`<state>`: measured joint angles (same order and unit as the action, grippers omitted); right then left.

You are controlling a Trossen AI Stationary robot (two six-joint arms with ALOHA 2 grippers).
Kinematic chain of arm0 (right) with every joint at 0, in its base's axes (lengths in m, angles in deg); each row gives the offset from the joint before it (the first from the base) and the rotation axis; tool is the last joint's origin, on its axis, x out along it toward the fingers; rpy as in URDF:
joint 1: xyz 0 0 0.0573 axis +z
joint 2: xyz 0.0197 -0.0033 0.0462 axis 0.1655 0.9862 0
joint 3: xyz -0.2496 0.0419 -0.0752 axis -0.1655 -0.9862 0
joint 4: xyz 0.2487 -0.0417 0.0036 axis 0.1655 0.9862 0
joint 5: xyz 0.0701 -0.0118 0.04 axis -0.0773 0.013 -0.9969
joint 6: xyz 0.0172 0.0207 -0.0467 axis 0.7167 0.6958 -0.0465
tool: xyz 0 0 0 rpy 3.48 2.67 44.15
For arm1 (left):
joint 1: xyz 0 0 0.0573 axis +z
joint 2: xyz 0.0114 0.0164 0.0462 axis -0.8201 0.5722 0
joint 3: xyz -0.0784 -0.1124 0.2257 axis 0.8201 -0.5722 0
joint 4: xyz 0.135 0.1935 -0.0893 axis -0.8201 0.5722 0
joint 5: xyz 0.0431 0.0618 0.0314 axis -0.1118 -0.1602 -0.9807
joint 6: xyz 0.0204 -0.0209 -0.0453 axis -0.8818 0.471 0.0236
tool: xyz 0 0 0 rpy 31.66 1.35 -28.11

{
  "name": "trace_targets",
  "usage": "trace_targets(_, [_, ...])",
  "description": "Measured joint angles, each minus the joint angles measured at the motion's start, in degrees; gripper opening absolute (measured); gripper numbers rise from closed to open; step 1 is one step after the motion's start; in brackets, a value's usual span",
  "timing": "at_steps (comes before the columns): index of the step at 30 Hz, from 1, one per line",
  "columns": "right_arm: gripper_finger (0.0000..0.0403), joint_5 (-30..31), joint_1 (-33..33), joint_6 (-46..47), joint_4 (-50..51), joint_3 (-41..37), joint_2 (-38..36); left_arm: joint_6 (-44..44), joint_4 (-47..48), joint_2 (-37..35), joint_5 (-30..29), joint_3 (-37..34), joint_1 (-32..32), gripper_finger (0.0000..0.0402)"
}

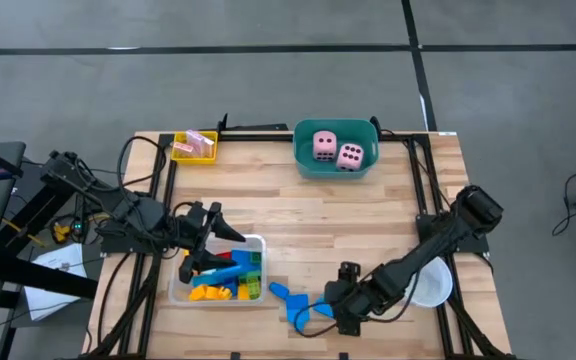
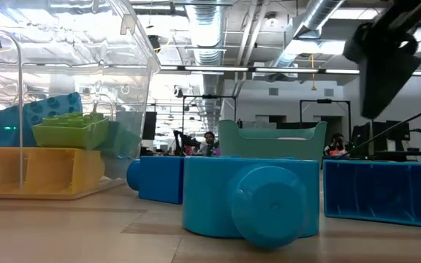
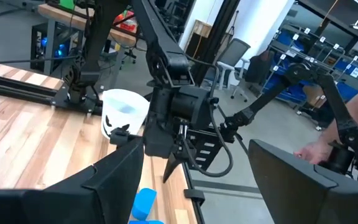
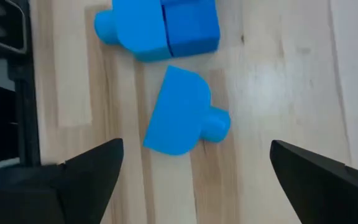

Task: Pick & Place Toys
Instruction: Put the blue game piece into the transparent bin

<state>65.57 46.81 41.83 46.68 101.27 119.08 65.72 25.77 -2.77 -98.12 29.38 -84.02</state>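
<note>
Several blue, yellow-orange, red and green blocks (image 1: pixel 223 275) lie in a clear tray (image 1: pixel 258 243) at the table's near left. My left gripper (image 1: pixel 223 228) is open and empty above the tray's far left part. Blue blocks (image 1: pixel 293 305) lie on the table to the right of the tray. One of them, with a round peg (image 4: pixel 182 118), lies just ahead of my right gripper (image 1: pixel 340 298), which is open and empty low over the table, its fingers apart from the block. Two pink dice (image 1: pixel 336 150) sit in a teal tub (image 1: pixel 308 165). Pink-white cards (image 1: pixel 196 143) lie in a yellow tray (image 1: pixel 180 153).
A white cup (image 1: pixel 430 283) stands under my right arm near the table's right edge. The teal tub and yellow tray stand at the far edge. Black frame rails run along the table's left, right and far sides. Bare wood lies in the middle of the table.
</note>
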Motion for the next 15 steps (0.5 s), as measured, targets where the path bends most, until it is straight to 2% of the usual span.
trace_targets(7, [0.0397, 3.1, -1.6, -3.0, -4.9, 0.0, -0.1, 0.0, 0.0, 0.0, 0.0, 0.0, 0.0, 0.0286])
trace_targets(15, [0.0395, 2.9, -2.9, -4.4, -9.8, -2.5, 2.6, 0.0, 0.0, 0.0, 0.2, 0.0, 0.0, 0.0286])
